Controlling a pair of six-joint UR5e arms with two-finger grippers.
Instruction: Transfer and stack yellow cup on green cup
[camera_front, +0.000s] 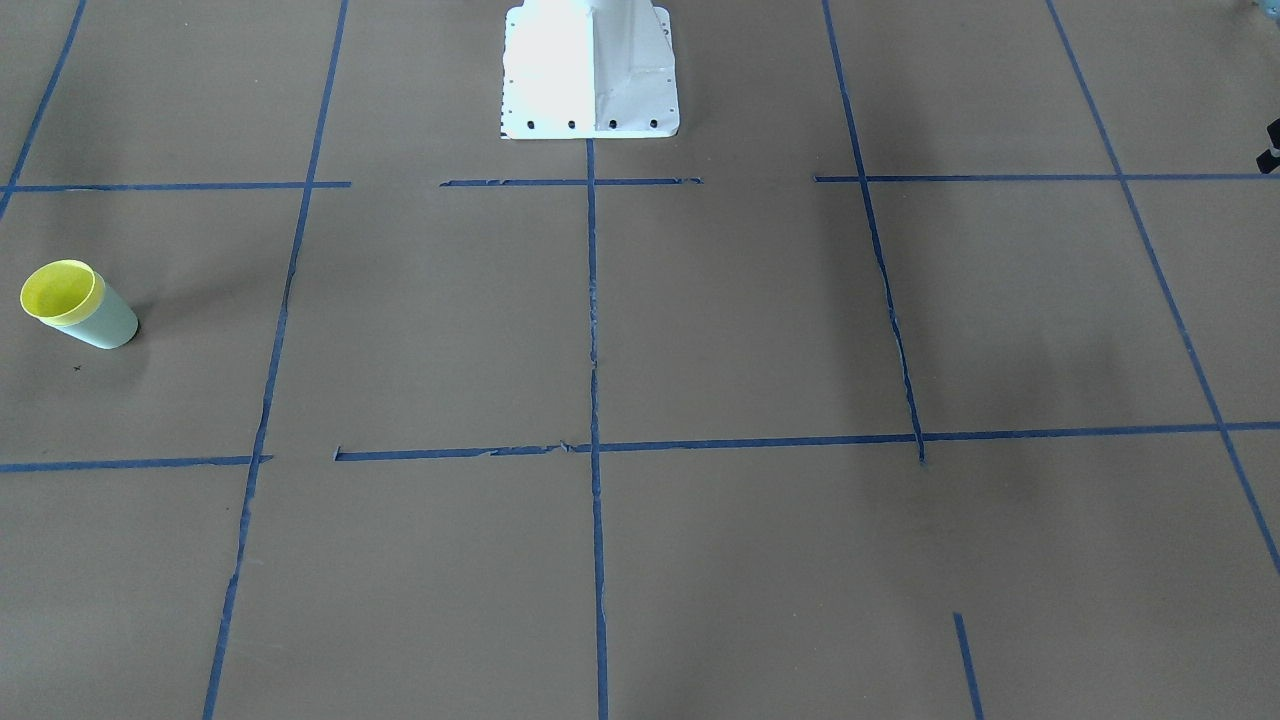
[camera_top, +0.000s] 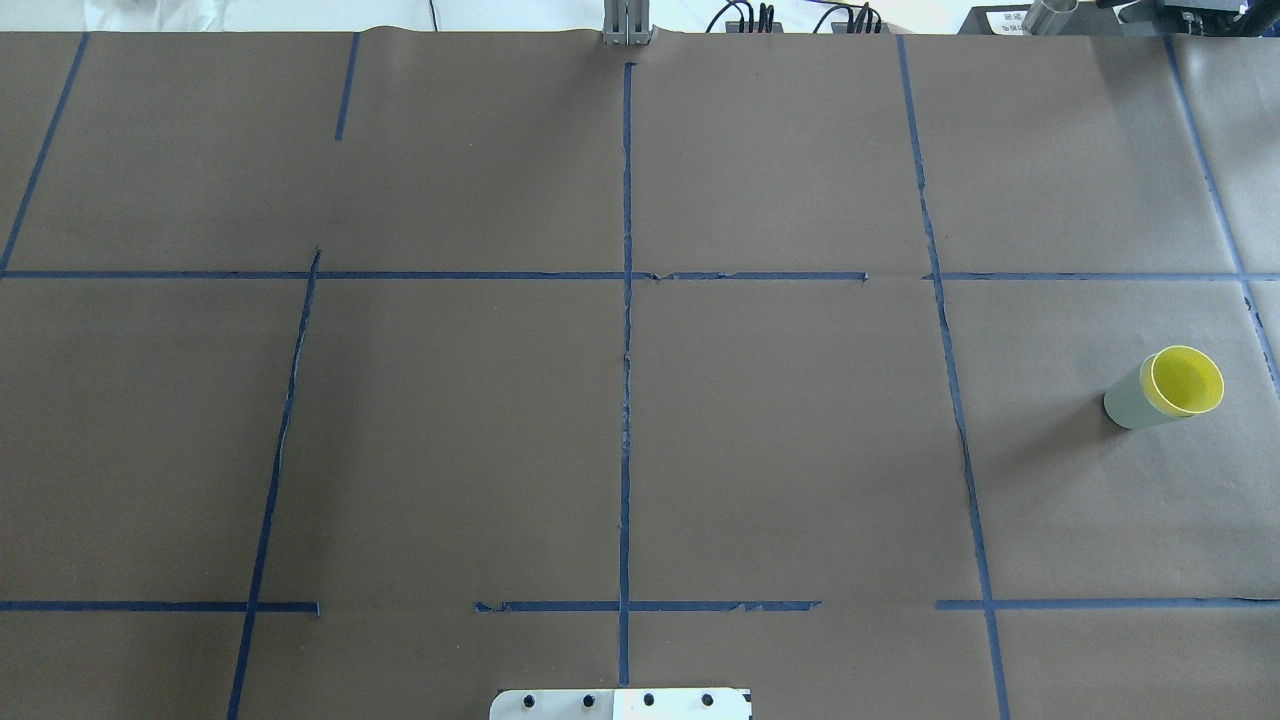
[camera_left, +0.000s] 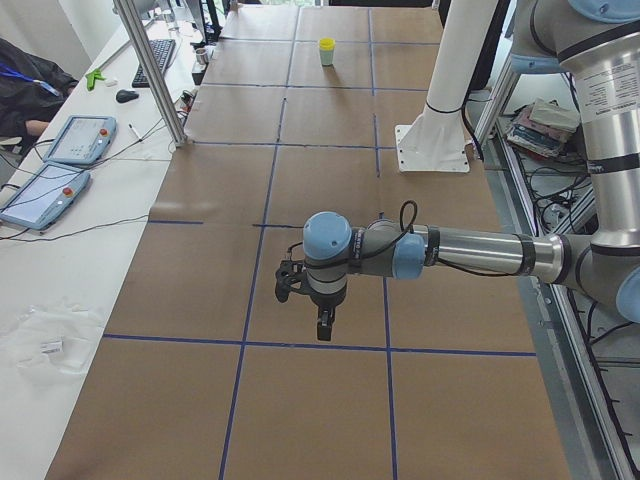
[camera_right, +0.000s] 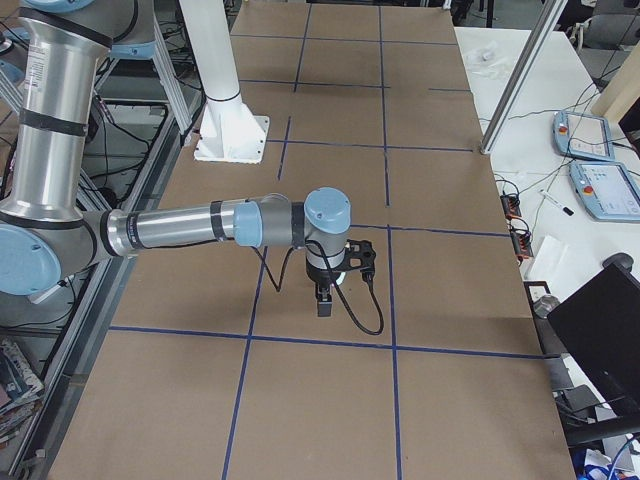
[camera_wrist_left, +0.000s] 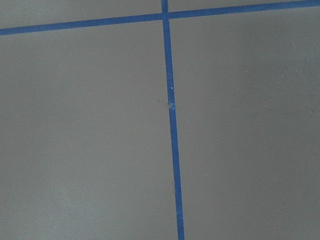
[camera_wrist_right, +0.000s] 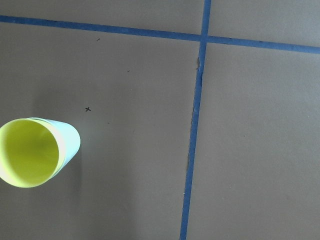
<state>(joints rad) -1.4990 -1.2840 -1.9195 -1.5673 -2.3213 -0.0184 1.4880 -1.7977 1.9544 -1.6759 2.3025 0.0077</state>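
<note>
In the front-facing view we see the yellow cup (camera_front: 60, 290) nested upright inside the green cup (camera_front: 105, 322), on the robot's right side of the table (camera_front: 740, 330). Overhead, the same pair stands with no arm near it. From the left end, the left gripper (camera_left: 322, 325) hangs well away; we cannot tell its opening. From the right end, the same goes for the right gripper (camera_right: 325, 298). The right wrist camera looks down into the stack, so we judge the task done

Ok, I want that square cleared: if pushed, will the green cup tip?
Likely slides: the green cup looks like light, smooth plastic. Pushed high it may tip, being narrower at the base with the yellow cup nested inside.
</note>
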